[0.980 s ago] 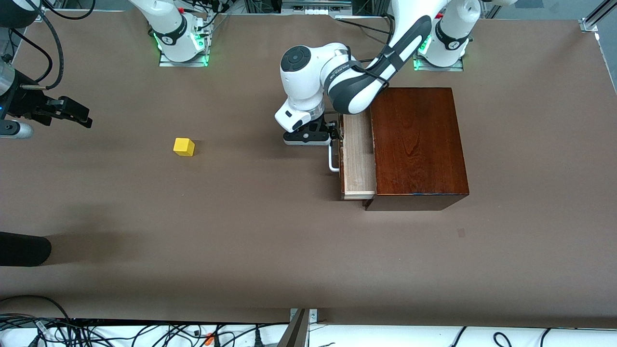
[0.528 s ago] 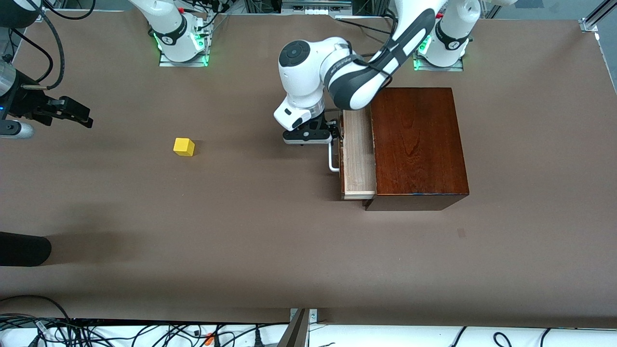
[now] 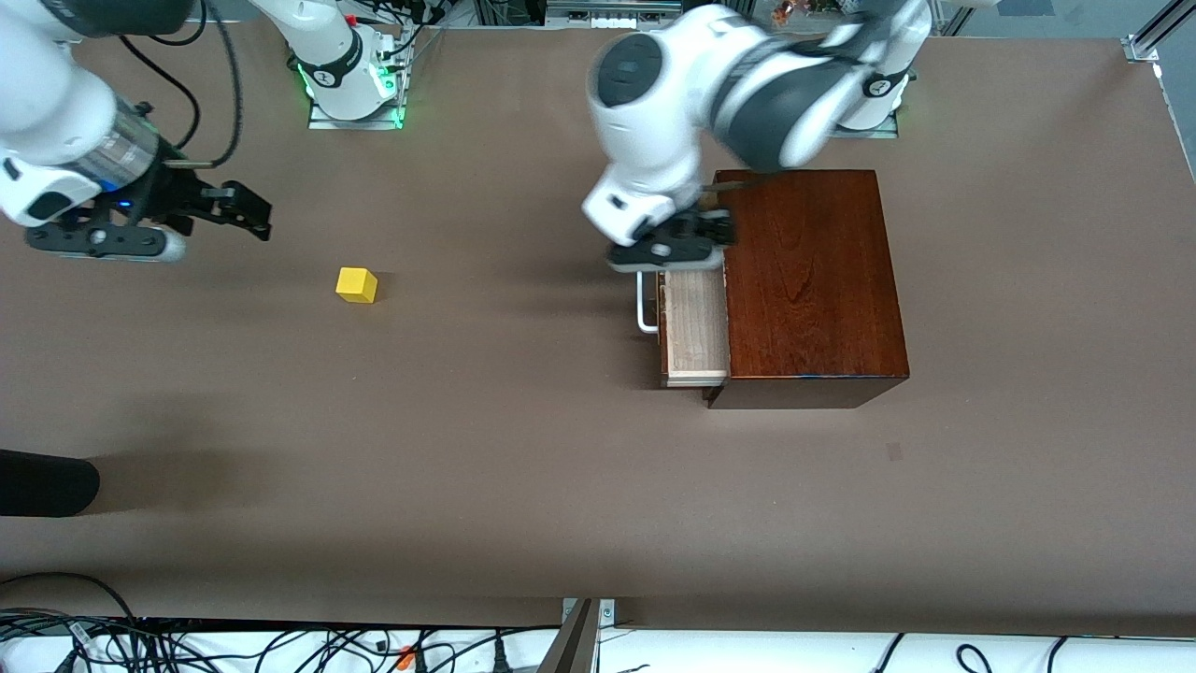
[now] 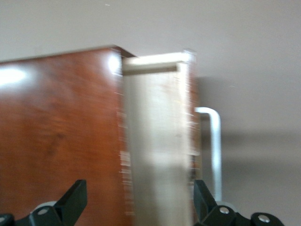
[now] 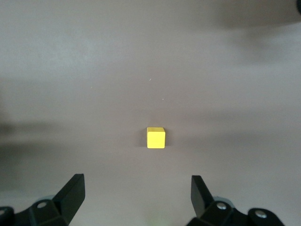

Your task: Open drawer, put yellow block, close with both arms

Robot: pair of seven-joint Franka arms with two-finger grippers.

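The drawer [image 3: 696, 332] stands partly pulled out of the dark reddish-brown box [image 3: 808, 280], its pale inside [image 4: 157, 155] showing and its white handle [image 3: 644, 304] free. My left gripper [image 3: 673, 250] hangs open over the drawer's end that lies farther from the front camera; its fingertips [image 4: 77, 190] stand wide apart with nothing held, as the left gripper [image 4: 139, 188] looks down on drawer and handle [image 4: 214, 146]. The yellow block [image 3: 356, 284] rests on the table toward the right arm's end. My right gripper [image 3: 249, 213] is open above the table beside it. In the right wrist view the block [image 5: 155, 138] lies ahead of the open right gripper [image 5: 138, 183].
A dark rounded object [image 3: 42, 482] pokes in at the table's edge toward the right arm's end, nearer the front camera. Cables [image 3: 280, 645] run along the near edge. Brown tabletop [image 3: 505, 439] lies between block and box.
My left gripper has moved away from the handle, risen and swung over the drawer. My right arm has moved in toward the yellow block. The drawer and block have stayed put.
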